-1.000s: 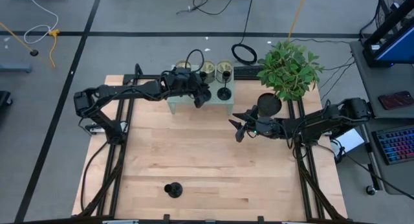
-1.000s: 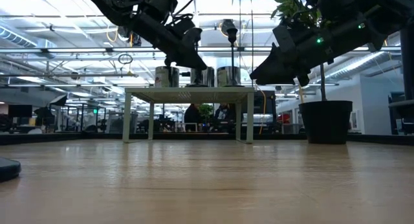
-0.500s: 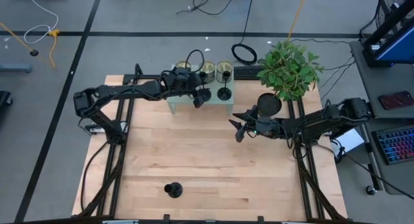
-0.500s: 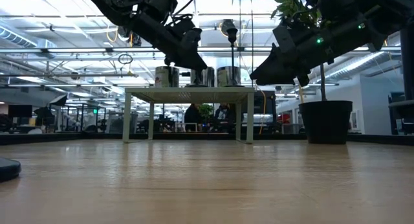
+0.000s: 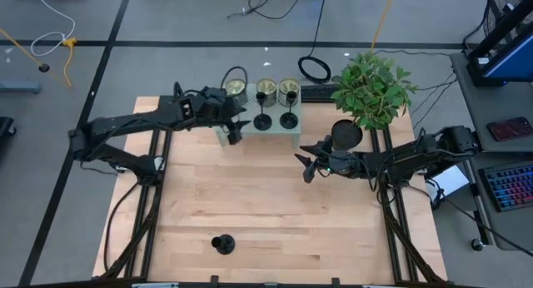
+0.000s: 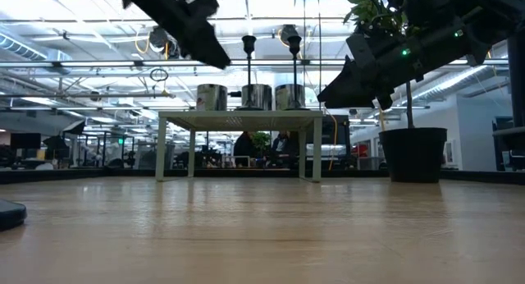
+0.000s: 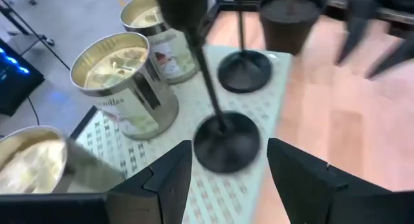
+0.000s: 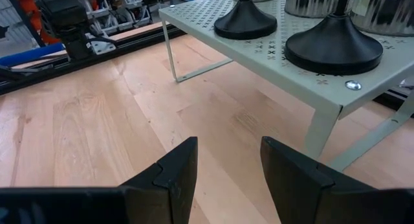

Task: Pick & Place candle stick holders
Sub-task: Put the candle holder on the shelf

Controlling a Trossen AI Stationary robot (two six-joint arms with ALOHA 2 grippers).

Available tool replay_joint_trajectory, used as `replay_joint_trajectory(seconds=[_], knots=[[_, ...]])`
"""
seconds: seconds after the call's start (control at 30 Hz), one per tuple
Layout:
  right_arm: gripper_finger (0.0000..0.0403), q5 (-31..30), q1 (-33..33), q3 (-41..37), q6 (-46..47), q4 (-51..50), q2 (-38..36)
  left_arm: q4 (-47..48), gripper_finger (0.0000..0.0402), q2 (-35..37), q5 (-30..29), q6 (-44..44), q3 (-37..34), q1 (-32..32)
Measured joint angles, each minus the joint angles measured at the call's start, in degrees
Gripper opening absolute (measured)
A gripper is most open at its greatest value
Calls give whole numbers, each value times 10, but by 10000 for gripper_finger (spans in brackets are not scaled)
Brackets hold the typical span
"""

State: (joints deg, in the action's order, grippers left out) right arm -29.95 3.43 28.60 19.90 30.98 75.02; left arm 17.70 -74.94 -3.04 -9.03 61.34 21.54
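Left gripper (image 5: 236, 131) sits over the left end of the pale green perforated shelf (image 5: 279, 131) at the far table edge, fingers spread apart, gripping nothing. In the left wrist view its fingers (image 7: 169, 179) flank a gap and the nearer candle stick holder base (image 7: 226, 143) stands on the shelf just past the tips, no contact visible

Shelf contents, left to right: three pale gold cans along the back, left can (image 5: 236, 89), middle can (image 5: 266, 90), right can (image 5: 288, 89). Two black candle stick holders stand upright in front of them: left holder (image 5: 262, 121) in front of the middle can, right holder (image 5: 287, 120) in front of the right can. Low view shows both stems rising above the can row, left holder (image 6: 248, 62), right holder (image 6: 294, 58)

Third candle stick holder (image 5: 222, 244) stands alone on the wooden table (image 5: 266, 213) near the front edge, well apart from the shelf and both arms

Right gripper (image 5: 306, 165) hovers over the table just right of the shelf, in front of it, fingers parted, empty. Right wrist view looks under the shelf corner, two holder bases on top, shelf leg between

Potted plant (image 5: 369, 90) at the far right corner, its dark pot (image 5: 346, 135) just behind the right arm
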Motion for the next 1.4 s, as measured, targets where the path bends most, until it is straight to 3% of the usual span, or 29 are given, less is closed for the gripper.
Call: replay_joint_trajectory(seconds=[0.27,0.6,0.83,1.27,1.4], knots=[[164,0,-1,0,0,3,0,149,209,105,1,-36,0,-51],[164,0,-1,0,-1,1,0,295,209,155,33,40,0,-122],[164,0,-1,0,0,1,0,271,209,155,60,62,-45,-205],[164,0,-1,0,4,0,0,140,209,155,62,85,-239,-345],[164,0,-1,0,4,0,0,82,209,155,106,108,-287,-375]])
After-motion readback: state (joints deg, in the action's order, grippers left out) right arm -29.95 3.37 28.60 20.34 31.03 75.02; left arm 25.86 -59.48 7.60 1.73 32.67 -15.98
